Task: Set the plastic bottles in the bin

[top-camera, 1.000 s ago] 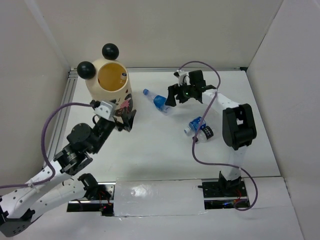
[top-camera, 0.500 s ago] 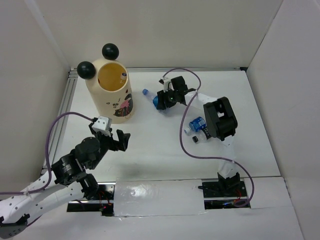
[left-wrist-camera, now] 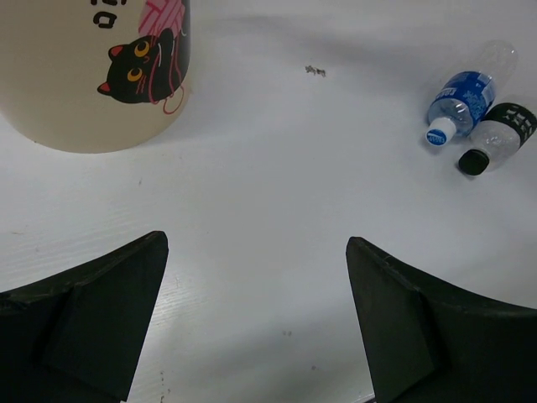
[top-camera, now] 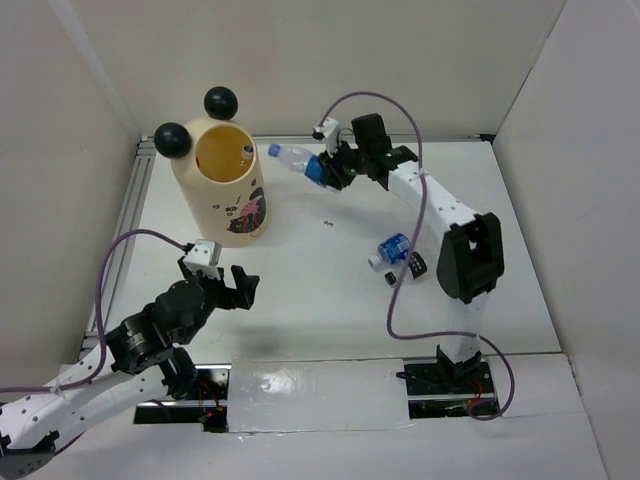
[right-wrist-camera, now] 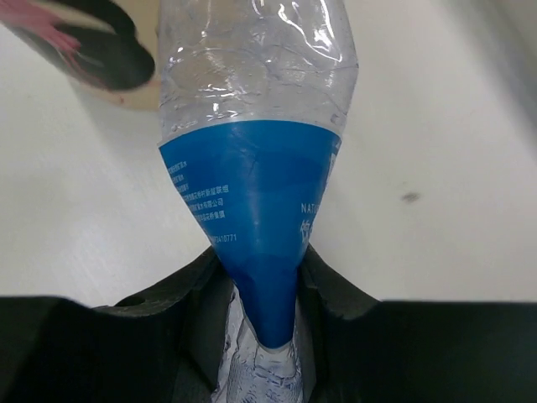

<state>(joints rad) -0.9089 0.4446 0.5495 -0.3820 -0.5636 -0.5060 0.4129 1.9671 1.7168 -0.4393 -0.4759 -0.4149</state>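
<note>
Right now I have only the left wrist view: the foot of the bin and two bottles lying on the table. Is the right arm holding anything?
Observer: Yes. The right gripper is shut on a blue-labelled bottle, with the label pinched in between its jaws.
Operator: Where is that bottle relative to the bin?
Observer: Just right of the bin rim, with the cap end pointing toward the opening, not yet over it.
Operator: Is anything in the bin already?
Observer: The top view shows what looks like one small bottle against the yellow inner wall.
</note>
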